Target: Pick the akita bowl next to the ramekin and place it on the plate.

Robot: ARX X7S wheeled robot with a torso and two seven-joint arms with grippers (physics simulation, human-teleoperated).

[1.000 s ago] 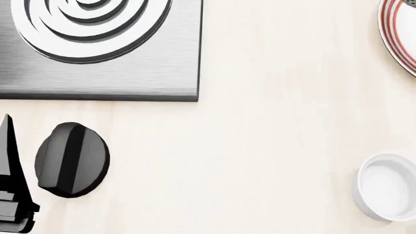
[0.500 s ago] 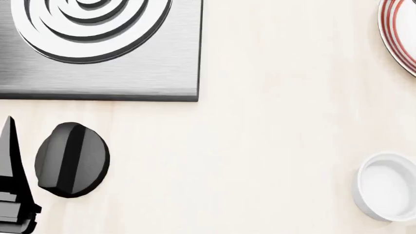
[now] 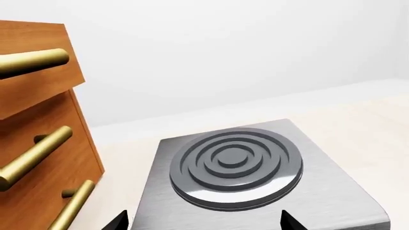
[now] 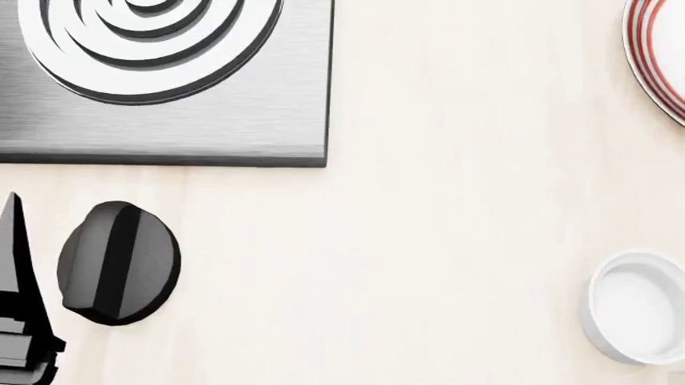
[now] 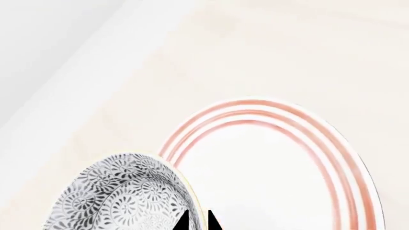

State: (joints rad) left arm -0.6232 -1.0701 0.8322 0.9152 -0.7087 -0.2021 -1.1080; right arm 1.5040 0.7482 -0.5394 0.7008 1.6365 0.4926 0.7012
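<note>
In the right wrist view my right gripper [image 5: 197,221] is shut on the akita bowl [image 5: 121,191], with the bowl's rim pinched between its two dark fingertips. The bowl is white with a dense grey flower pattern. Close beside it lies the plate [image 5: 255,108], white with red rings, and the bowl's edge overlaps the plate's rim in this view. The head view shows only the plate's edge [image 4: 655,56] at the top right and the plain white ramekin [image 4: 637,309] at the lower right. My left gripper [image 3: 204,223] is open and holds nothing, over the stove.
A steel stove top with a ringed burner [image 4: 160,72] fills the head view's upper left, with a black knob [image 4: 118,263] below it and my left gripper's finger [image 4: 22,305] beside that. Wooden drawers with brass handles [image 3: 38,153] stand next to the stove.
The left gripper's finger has dipped very slightly in the head view. The right gripper with the bowl has moved too, out of the head view's top right corner.
</note>
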